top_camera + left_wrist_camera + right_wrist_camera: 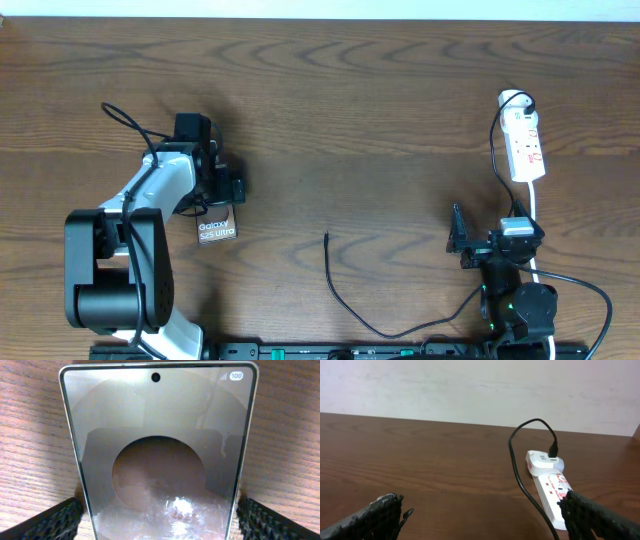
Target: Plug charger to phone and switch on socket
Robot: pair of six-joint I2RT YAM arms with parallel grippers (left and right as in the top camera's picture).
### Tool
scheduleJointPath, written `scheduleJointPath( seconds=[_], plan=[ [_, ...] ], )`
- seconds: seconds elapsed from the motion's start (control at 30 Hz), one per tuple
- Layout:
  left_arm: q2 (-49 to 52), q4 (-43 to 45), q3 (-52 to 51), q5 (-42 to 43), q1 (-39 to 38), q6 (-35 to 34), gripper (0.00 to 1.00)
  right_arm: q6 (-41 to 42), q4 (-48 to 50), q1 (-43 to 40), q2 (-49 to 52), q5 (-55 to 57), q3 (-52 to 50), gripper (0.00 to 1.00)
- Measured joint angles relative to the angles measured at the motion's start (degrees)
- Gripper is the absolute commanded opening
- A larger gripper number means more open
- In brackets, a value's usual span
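The phone (217,230) lies flat on the table with its "Galaxy S25 Ultra" lettering toward the front. It fills the left wrist view (160,435). My left gripper (215,200) is open over its far end, and in the left wrist view (160,516) a finger lies close beside each long edge. The charger's black cable (345,300) lies loose, its plug tip (327,238) apart from the phone. The socket, a white power strip (525,148), lies at the far right and shows in the right wrist view (550,485). My right gripper (488,238) is open and empty (480,510).
A white adapter (515,100) sits in the strip's far end with the black cable (517,467) leaving it. The strip's white cord (535,215) runs toward the right arm's base. A pale wall stands beyond the table's far edge.
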Motion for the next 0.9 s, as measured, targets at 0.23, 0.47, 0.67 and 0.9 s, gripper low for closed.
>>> scheduleJointPath(
  seconds=[0.23, 0.47, 0.67, 0.9],
  plan=[
    [0.00, -0.31, 0.00, 0.00, 0.00, 0.55, 0.87, 0.00, 0.00, 0.00, 0.00, 0.00, 0.00, 0.99],
    [0.00, -0.48, 0.00, 0.00, 0.00, 0.55, 0.87, 0.00, 0.00, 0.00, 0.00, 0.00, 0.00, 0.99],
    [0.00, -0.63, 0.00, 0.00, 0.00, 0.55, 0.80, 0.00, 0.00, 0.00, 0.00, 0.00, 0.00, 0.99],
    [0.00, -0.68, 0.00, 0.00, 0.00, 0.72, 0.79, 0.00, 0.00, 0.00, 0.00, 0.00, 0.00, 0.99]
  ],
)
